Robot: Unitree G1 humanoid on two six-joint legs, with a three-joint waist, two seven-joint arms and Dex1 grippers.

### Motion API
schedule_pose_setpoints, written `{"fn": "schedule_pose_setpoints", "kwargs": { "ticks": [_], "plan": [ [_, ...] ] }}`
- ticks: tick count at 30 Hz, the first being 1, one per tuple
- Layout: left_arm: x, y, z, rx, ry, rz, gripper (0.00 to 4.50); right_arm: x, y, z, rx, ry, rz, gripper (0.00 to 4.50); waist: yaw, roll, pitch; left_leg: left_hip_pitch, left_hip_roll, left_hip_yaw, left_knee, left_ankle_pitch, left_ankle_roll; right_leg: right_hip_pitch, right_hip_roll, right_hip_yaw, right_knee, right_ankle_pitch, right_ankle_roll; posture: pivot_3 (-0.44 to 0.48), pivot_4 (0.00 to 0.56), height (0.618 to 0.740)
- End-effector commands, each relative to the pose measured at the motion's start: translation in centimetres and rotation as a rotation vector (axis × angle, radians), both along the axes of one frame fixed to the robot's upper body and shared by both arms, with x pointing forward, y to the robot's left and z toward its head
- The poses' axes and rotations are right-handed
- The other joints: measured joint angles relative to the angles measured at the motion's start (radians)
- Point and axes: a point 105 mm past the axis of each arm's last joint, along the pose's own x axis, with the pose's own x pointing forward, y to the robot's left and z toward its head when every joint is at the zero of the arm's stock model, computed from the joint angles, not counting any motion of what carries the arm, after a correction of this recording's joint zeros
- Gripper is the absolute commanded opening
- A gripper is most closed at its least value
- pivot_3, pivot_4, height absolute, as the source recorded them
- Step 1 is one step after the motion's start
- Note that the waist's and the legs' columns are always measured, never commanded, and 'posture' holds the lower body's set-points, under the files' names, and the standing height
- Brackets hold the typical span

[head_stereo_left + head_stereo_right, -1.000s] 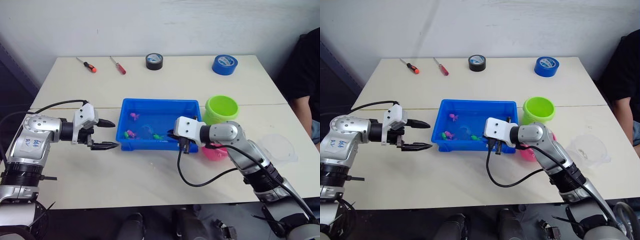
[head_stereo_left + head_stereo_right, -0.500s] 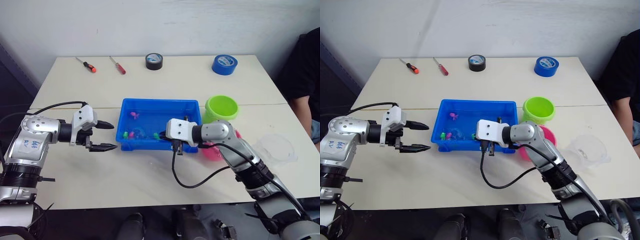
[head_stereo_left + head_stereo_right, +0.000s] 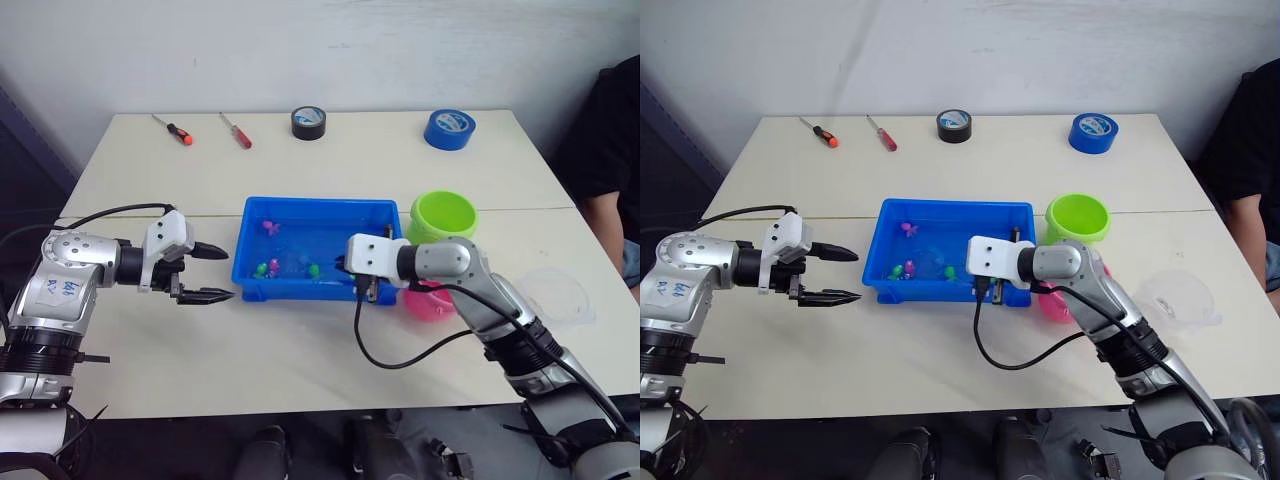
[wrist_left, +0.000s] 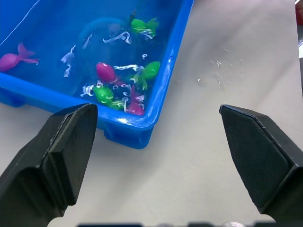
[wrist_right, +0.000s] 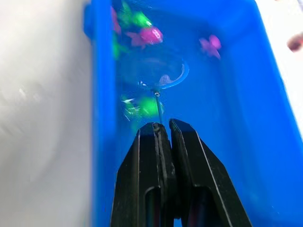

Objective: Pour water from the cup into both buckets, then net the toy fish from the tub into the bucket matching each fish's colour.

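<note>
The blue tub [image 3: 315,204] holds water and several green and pink toy fish [image 3: 266,268] at the table's middle. My right gripper [image 5: 165,126] hangs over the tub's near right part, shut on the net's thin handle. The net [image 5: 164,74] has its blue hoop down in the water, with a green fish [image 5: 146,108] just short of it. My left gripper [image 3: 230,271] stands open and holds nothing, above the table just left of the tub. The lime green bucket [image 3: 443,217] and the pink bucket [image 3: 432,302] stand right of the tub. The clear cup [image 3: 558,295] lies further right.
Two screwdrivers [image 3: 172,130] [image 3: 237,131], a black tape roll [image 3: 309,122] and a blue tape roll [image 3: 449,128] lie along the table's far side. A person in dark clothes [image 3: 610,150] sits at the right edge. Water drops [image 4: 215,78] wet the table beside the tub.
My right gripper swept the net left through the tub, then came back right. The fish have drifted in the stirred water. The left gripper has barely moved.
</note>
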Motion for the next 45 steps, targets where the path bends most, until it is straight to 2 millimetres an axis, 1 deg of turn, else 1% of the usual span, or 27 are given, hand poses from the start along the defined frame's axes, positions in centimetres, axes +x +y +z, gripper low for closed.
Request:
{"fn": "schedule_pose_setpoints", "kwargs": {
  "ticks": [1,6,8,10,12,13,15,17,22,25,30,35,45],
  "plan": [
    [0.1,-0.1,1.2,0.013,-0.044,-0.015,4.47,0.5,-0.9,3.4,0.053,-0.094,-0.030,0.00,0.000,0.000,0.000,0.000,0.000,0.000,0.000,0.000,0.000,0.000,0.000,0.000,0.000,0.000,0.000,0.000,0.150,0.736],
    [0.0,0.0,1.2,0.014,-0.035,-0.020,4.47,0.0,-1.0,5.5,0.122,-0.101,-0.050,0.00,0.000,0.000,0.000,0.000,0.000,0.000,0.000,0.000,0.000,0.000,0.000,0.000,0.000,0.000,0.000,0.000,0.150,0.736],
    [-0.2,0.2,1.2,0.017,-0.024,-0.017,4.47,-0.7,-0.1,6.4,0.200,-0.067,-0.038,0.00,0.000,0.000,0.000,0.000,0.000,0.000,0.000,0.000,0.000,0.000,0.000,0.000,0.000,0.000,0.000,0.000,0.150,0.736],
    [-0.3,0.3,1.0,0.026,-0.014,-0.016,4.47,-2.0,1.2,6.6,0.260,-0.001,0.008,0.00,-0.001,0.000,0.000,0.000,0.000,0.000,0.000,0.000,0.000,0.000,0.000,0.000,0.000,0.000,0.000,0.000,0.150,0.736],
    [-0.4,0.4,0.9,0.032,-0.005,-0.020,4.47,-2.8,1.9,5.7,0.235,0.023,0.031,0.00,-0.001,0.000,0.000,0.000,0.000,0.000,-0.001,0.000,0.000,0.000,0.000,0.000,0.001,0.000,0.000,0.000,0.150,0.736],
    [-0.5,0.3,0.8,0.036,0.001,-0.025,4.47,-3.0,2.1,4.9,0.203,0.016,0.034,0.00,0.001,0.000,0.000,0.000,0.000,0.000,-0.001,0.000,0.000,0.000,0.000,0.000,0.001,0.000,0.000,0.000,0.150,0.736],
    [-0.6,0.3,0.8,0.044,0.007,-0.031,4.47,-3.2,2.3,3.9,0.171,0.015,0.039,0.00,0.001,0.000,0.000,0.000,0.000,0.000,-0.001,-0.001,0.001,0.000,0.000,0.000,0.000,0.000,0.000,0.000,0.150,0.736],
    [-0.7,0.4,0.8,0.054,0.008,-0.032,4.47,-3.3,2.5,3.5,0.163,0.022,0.041,0.00,0.003,0.000,0.000,0.000,0.000,0.000,-0.001,-0.001,0.001,0.000,-0.001,0.000,-0.001,0.000,0.000,0.000,0.150,0.736],
    [-0.6,0.6,0.9,0.058,0.009,-0.029,4.47,-2.8,2.5,2.7,0.121,0.000,0.041,0.00,0.002,0.000,0.000,0.000,0.000,0.000,-0.001,-0.001,0.001,0.000,-0.001,0.000,-0.001,0.000,0.000,0.000,0.150,0.736],
    [-0.6,0.6,0.8,0.059,0.009,-0.027,4.47,-2.1,2.2,2.0,0.059,-0.057,0.040,0.00,0.001,0.000,0.000,0.000,0.000,0.000,-0.001,-0.001,0.001,0.000,-0.001,0.000,-0.001,0.000,0.000,0.000,0.150,0.736],
    [-0.7,0.5,0.9,0.057,0.009,-0.029,4.47,-1.7,2.4,1.4,0.045,-0.068,0.042,0.00,-0.002,0.000,0.000,0.000,0.000,0.000,-0.001,-0.001,0.001,0.000,0.000,0.000,0.000,0.000,0.000,0.000,0.150,0.736],
    [-0.6,0.6,1.0,0.058,0.005,-0.027,4.47,-1.8,2.9,0.8,0.037,-0.058,0.066,0.00,-0.001,0.000,0.000,0.000,0.000,0.000,-0.001,-0.001,0.001,0.000,0.000,0.000,0.000,0.000,0.000,0.000,0.150,0.736],
    [-0.5,0.4,1.1,0.049,-0.003,-0.026,4.47,-2.0,4.4,0.7,0.022,-0.060,0.135,0.00,-0.002,0.000,0.000,0.000,0.000,0.000,-0.001,0.000,0.001,-0.001,0.000,0.000,0.000,0.000,0.000,0.000,0.150,0.736]
  ]
}}
